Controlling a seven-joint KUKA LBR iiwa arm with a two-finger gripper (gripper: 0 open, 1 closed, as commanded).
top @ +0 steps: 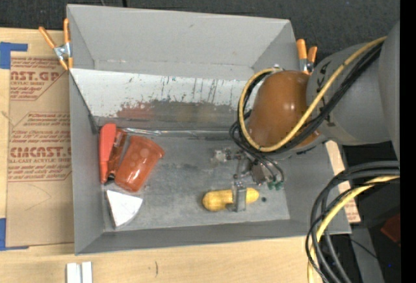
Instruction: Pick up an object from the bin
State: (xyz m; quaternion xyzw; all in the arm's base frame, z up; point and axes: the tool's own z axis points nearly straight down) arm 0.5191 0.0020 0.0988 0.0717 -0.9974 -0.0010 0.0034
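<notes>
A small yellow, rounded oblong thing [218, 200] lies on the bin floor near the front wall, right of the middle. My gripper [238, 197] hangs down directly over its right part, and its metal tip crosses in front of the yellow thing. An orange-red translucent cup [136, 162] lies on its side at the left of the floor. A red-orange handled tool [106, 150] rests against the cup's left side. A white wedge-shaped piece [122, 207] sits in the front left corner.
The arm, with its brown dome and looped cables, comes in from the right and covers the bin's right end. The bin's sloped back wall rises behind the floor, scuffed and stained.
</notes>
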